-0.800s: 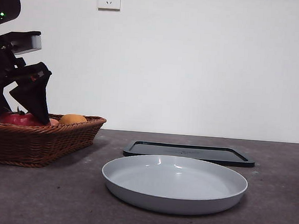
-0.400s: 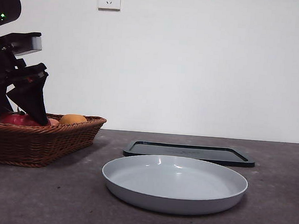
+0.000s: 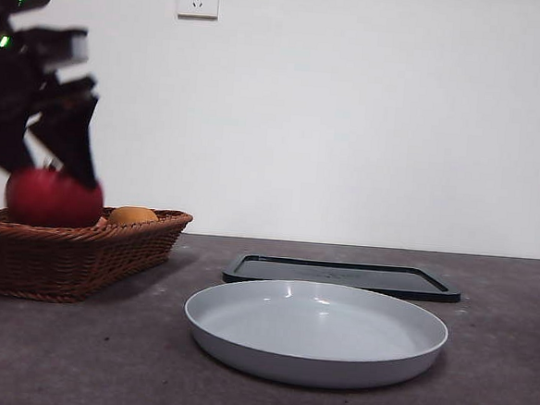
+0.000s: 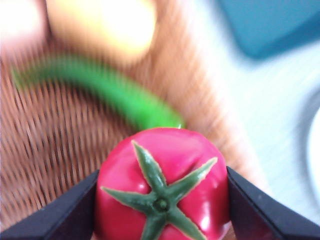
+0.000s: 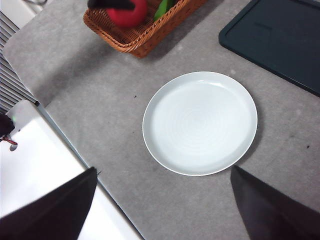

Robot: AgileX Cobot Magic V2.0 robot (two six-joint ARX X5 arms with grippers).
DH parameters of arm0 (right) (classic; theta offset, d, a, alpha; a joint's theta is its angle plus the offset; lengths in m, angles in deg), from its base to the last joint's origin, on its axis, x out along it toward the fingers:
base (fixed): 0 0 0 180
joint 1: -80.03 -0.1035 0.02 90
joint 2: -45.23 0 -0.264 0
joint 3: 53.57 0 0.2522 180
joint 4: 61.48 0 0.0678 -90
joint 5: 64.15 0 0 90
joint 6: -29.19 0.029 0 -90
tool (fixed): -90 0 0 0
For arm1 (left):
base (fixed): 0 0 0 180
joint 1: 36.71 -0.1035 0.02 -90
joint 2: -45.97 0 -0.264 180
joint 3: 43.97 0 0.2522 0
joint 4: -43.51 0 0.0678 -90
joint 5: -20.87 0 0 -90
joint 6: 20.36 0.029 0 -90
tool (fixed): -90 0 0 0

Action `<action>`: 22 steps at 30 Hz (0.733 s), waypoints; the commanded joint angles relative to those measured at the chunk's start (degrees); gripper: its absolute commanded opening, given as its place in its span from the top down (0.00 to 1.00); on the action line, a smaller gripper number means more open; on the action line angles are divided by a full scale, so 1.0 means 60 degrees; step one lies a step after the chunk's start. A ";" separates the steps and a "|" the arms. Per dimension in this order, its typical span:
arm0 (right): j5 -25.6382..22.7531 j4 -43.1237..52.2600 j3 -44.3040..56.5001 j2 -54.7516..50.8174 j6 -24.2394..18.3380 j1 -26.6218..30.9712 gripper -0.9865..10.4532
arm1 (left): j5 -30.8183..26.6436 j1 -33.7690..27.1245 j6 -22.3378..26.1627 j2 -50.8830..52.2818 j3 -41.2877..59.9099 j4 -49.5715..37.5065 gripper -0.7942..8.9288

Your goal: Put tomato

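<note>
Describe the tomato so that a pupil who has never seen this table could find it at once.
Find the brown woven wicker basket beside the round pale grey plate. Just above it, the left gripper clamps a glossy red round tomato between its black jaws. Unlike the orange round fruit lying in the basket, it is deep red with a green star-shaped calyx.

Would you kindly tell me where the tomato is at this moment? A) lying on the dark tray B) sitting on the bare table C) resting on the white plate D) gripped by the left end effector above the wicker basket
D: the left end effector has a jaw on each side of the tomato, which hangs above the wicker basket; the white plate holds nothing.
</note>
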 commanded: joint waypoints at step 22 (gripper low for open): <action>-0.0076 0.0066 -0.0204 0.0066 -0.0036 -0.0051 0.54 | 0.0812 0.4452 -0.0834 -0.0237 -0.1577 -0.0146 0.67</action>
